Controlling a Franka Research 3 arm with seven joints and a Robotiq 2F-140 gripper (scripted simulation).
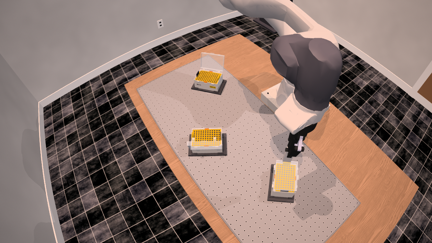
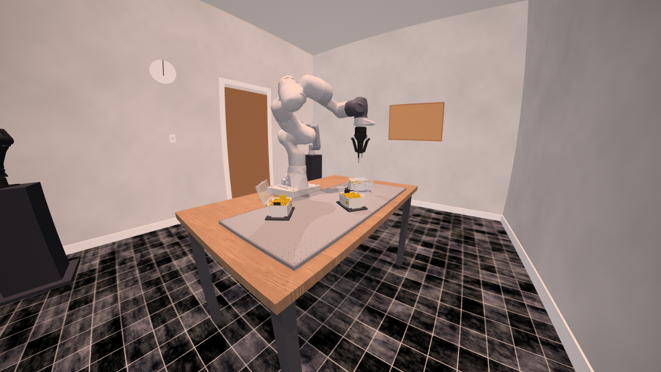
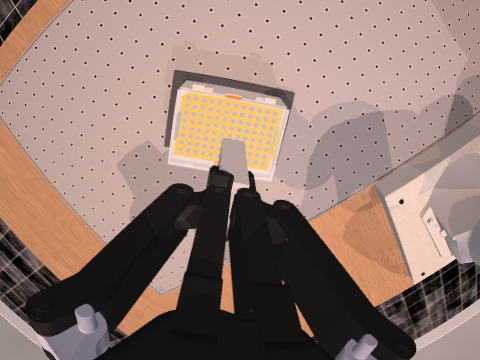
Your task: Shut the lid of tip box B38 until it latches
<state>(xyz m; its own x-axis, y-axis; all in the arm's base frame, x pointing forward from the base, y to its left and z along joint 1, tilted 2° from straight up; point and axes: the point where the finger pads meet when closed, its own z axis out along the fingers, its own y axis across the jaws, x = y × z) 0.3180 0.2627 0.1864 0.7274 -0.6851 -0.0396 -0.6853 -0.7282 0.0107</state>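
- Wooden table (image 1: 356, 169) carries a grey perforated board (image 1: 241, 187) and the arm's white base (image 1: 273, 96).
- On the board, three dark holder plates: twelve o'clock (image 1: 222, 89), centre (image 1: 224, 152), five o'clock (image 1: 269, 197).

A wooden table (image 2: 258, 270) on dark grey legs (image 2: 286, 340) carries a pale perforated board (image 2: 295, 231) with a grey rim, and it stands on a floor of black marbled tiles (image 2: 415, 300) with pale joints. On the left wall hang a round white clock (image 2: 162, 71) and a small light switch (image 2: 172, 137), with a brown door (image 2: 246, 138) in a white frame near the corner and a cork board (image 2: 415, 121) on the far wall. A black pedestal (image 2: 27, 235) stands at the left edge of the exterior view, and the top view shows a white wall socket (image 1: 160, 23) above the skirting
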